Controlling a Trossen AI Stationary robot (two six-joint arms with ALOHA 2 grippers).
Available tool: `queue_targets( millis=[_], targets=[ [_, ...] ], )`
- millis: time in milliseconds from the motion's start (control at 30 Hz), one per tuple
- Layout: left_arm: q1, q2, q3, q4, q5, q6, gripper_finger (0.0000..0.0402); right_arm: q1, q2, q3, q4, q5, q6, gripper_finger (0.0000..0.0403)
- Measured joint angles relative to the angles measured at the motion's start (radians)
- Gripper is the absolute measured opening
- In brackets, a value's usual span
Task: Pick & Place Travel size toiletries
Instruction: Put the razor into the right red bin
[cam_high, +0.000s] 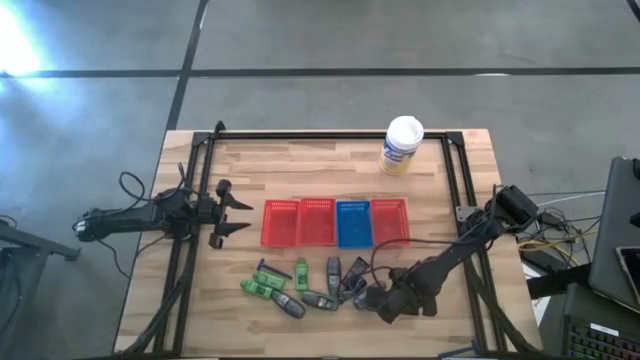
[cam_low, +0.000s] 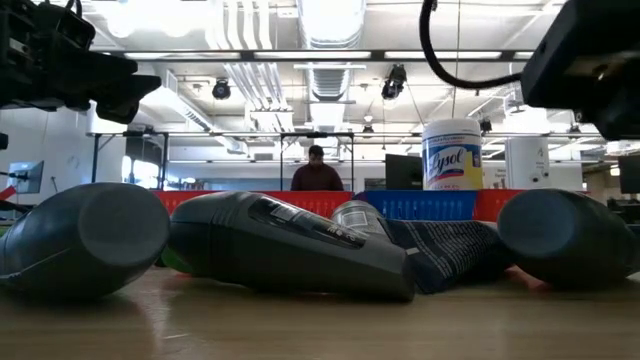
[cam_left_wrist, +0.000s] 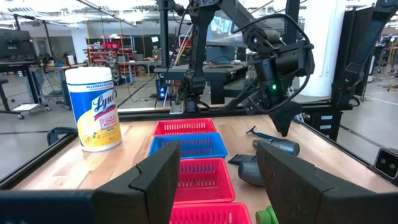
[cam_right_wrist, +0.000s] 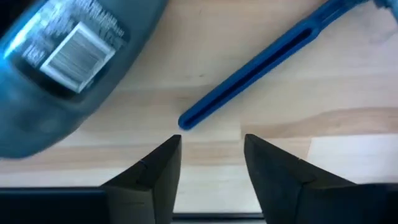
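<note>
Right gripper (cam_high: 383, 312) sits over the toiletry cluster (cam_high: 305, 285), hiding whatever lies under it from above. Grey tube (cam_right_wrist: 59, 68) near its fingers is blurred and cut off by the frame edge. Blue stick (cam_right_wrist: 261, 65) is cropped too. Low view: baskets (cam_low: 420, 204) mostly hidden behind tubes.

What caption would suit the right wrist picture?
Right gripper, open, poised above the table beside a blue razor handle and grey tube.

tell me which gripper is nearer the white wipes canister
Neither clearly. The left gripper waits left of the baskets; the right gripper is down among the toiletries. The canister stands at the far edge.
</note>
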Motion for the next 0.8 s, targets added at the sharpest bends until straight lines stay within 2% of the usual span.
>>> queue_targets(
  millis=[233,433,600,800],
  targets=[
    [0.000,0.000,0.000,0.000,0.000,0.000,0.0218,0.000,-0.001,0.040,-0.166,0.004,0.008,0.0234],
    [0.000,0.000,0.000,0.000,0.000,0.000,0.0218,-0.005,0.005,-0.007,-0.147,0.015,0.018,0.0260],
    [0.000,0.000,0.000,0.000,0.000,0.000,0.0218,-0.010,0.016,-0.041,-0.134,0.023,0.019,0.0256],
    [0.000,0.000,0.000,0.000,0.000,0.000,0.0218,-0.010,0.024,-0.059,-0.089,0.039,0.019,0.0219]
  ],
)
